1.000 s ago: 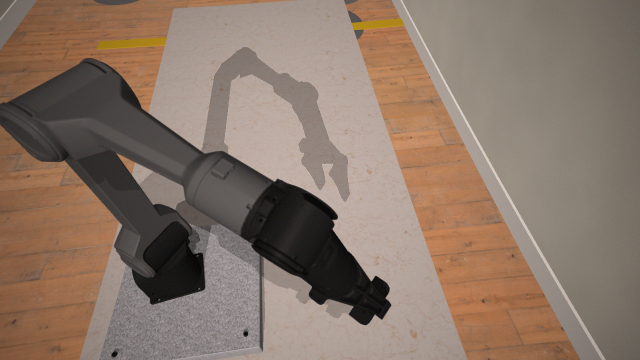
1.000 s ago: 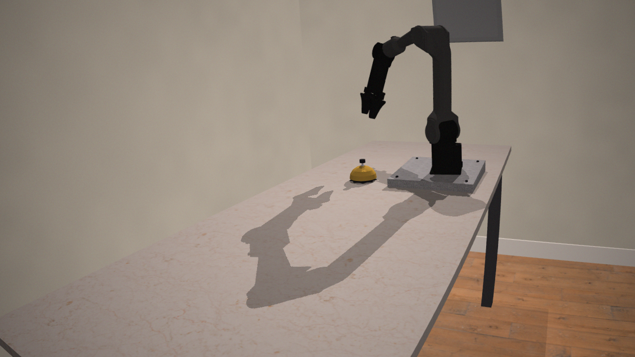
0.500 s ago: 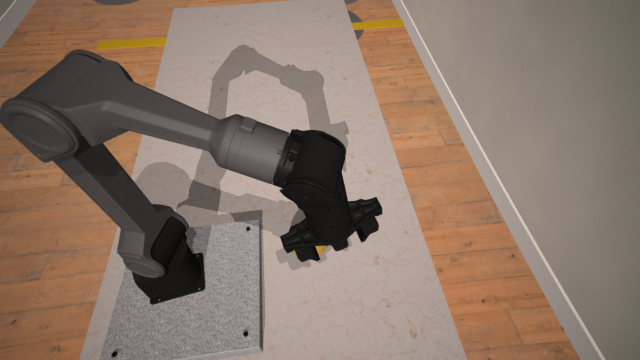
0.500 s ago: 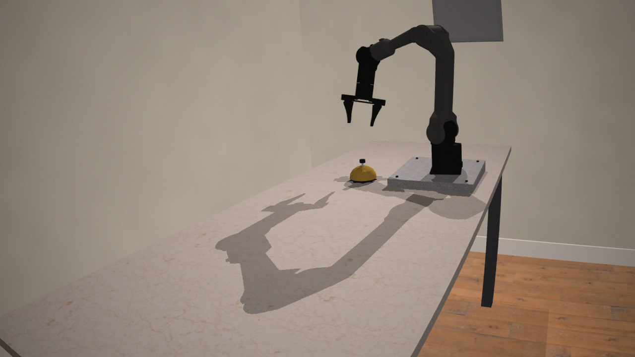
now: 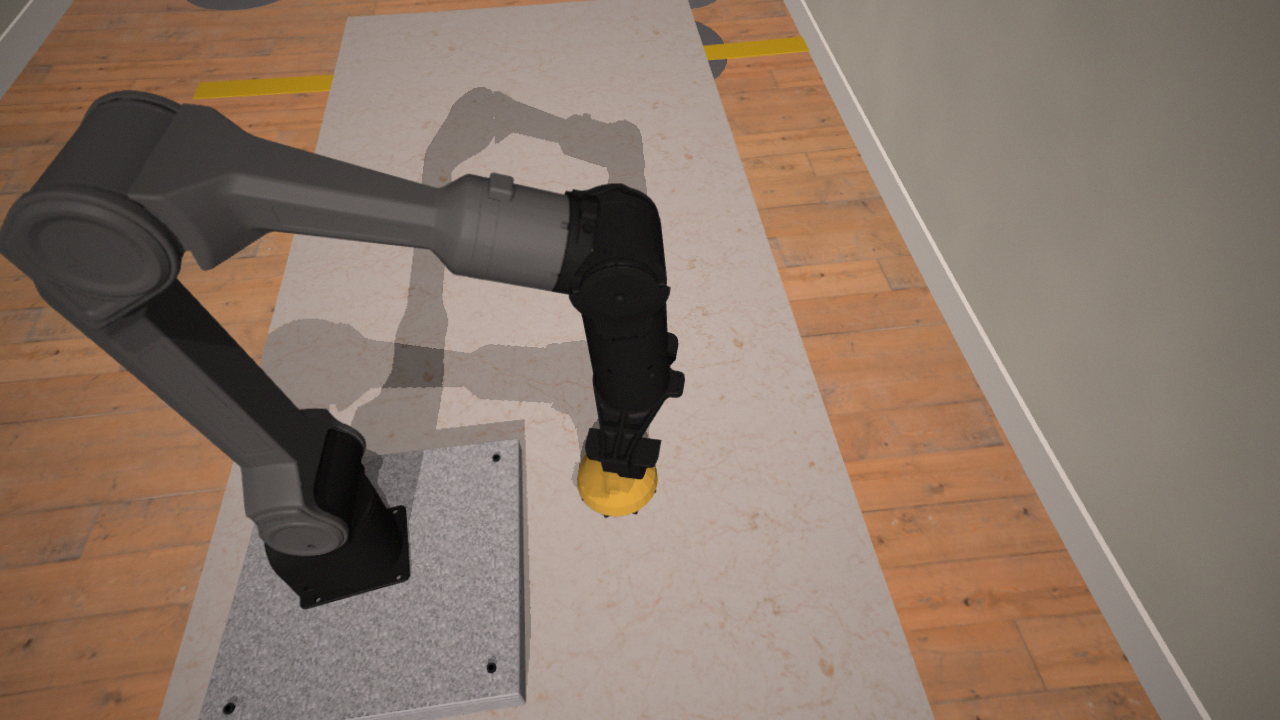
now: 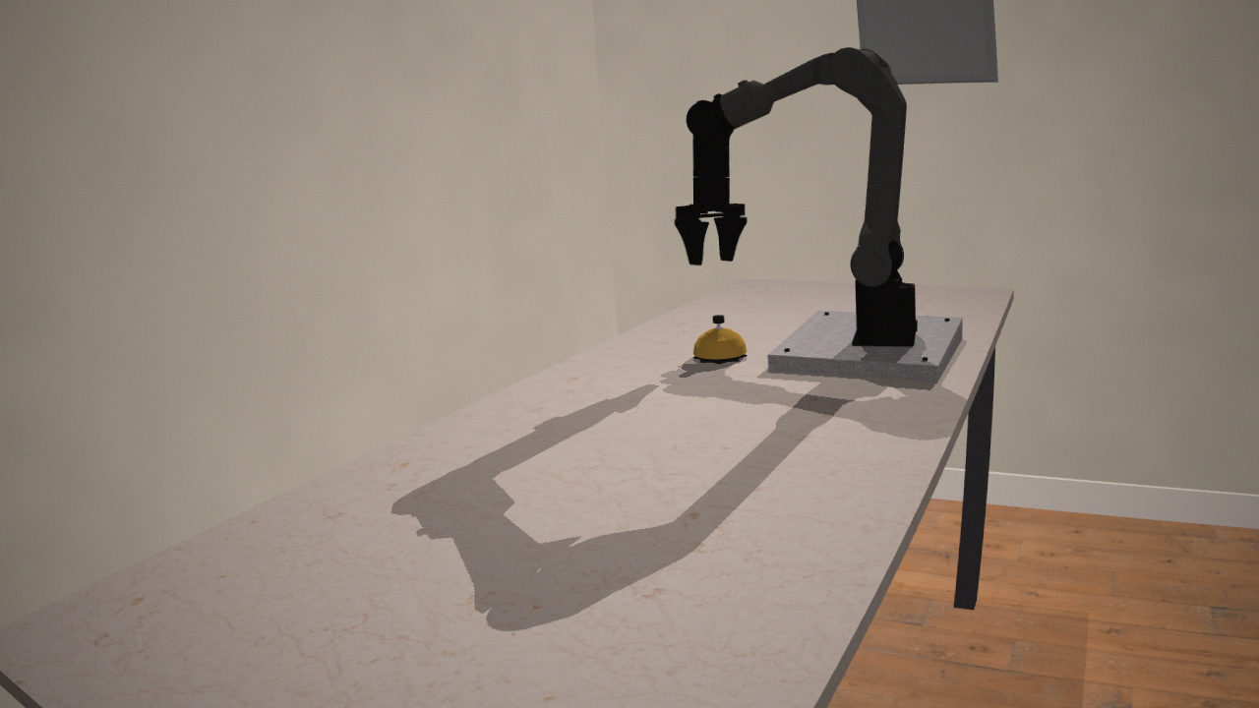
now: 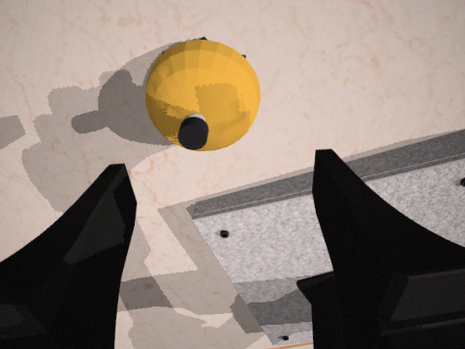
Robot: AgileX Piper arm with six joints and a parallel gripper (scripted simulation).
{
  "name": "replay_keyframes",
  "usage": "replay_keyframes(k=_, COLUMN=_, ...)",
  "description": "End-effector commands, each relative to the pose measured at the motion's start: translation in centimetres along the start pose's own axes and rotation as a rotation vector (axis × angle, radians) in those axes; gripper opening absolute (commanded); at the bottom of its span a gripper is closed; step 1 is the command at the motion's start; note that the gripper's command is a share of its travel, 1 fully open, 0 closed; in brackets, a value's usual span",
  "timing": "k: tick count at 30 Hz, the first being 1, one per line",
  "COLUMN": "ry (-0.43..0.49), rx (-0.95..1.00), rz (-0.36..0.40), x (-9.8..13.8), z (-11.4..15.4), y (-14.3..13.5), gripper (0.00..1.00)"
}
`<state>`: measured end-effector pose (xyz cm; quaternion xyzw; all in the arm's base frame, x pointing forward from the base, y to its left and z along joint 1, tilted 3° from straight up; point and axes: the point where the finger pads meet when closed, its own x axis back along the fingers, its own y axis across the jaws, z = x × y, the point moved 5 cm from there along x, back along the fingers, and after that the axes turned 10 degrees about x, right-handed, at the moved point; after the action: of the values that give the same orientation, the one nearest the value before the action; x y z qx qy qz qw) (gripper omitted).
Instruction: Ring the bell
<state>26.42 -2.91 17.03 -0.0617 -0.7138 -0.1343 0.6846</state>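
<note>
The yellow bell (image 6: 720, 345) stands on the bench (image 6: 545, 493) near the grey base plate (image 6: 792, 359), well below the spread, empty fingers (image 6: 695, 242). Loose and likely slippery, it wants a light vertical press on its small black button (image 7: 193, 132).

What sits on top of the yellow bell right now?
Only its small black button on a thin stem tops the yellow dome bell. The open black claw hangs well above, touching nothing. The top view hides the button behind the claw.
</note>
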Motion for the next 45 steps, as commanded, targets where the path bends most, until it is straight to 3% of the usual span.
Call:
replay_keyframes(k=1, ry=0.01, rx=0.167, rz=0.01, x=-0.2, z=0.6, y=0.9, gripper=1.0)
replay_keyframes(k=3, ry=0.022, rx=0.317, rz=0.021, x=-0.4, z=1.1, y=1.6, gripper=1.0)
replay_keyframes(k=5, ry=0.022, rx=0.317, rz=0.021, x=-0.4, z=1.1, y=1.6, gripper=1.0)
replay_keyframes(k=11, ry=0.047, rx=0.605, rz=0.04, x=-0.8, z=2.1, y=3.0, gripper=1.0)
replay_keyframes(k=19, ry=0.053, rx=0.678, rz=0.043, x=-0.9, z=2.4, y=3.4, gripper=1.0)
replay_keyframes(k=20, ry=0.053, rx=0.678, rz=0.043, x=-0.9, z=2.4, y=3.4, gripper=0.0)
replay_keyframes(k=45, ry=0.053, rx=0.678, rz=0.043, x=-0.9, z=2.4, y=3.4, gripper=0.0)
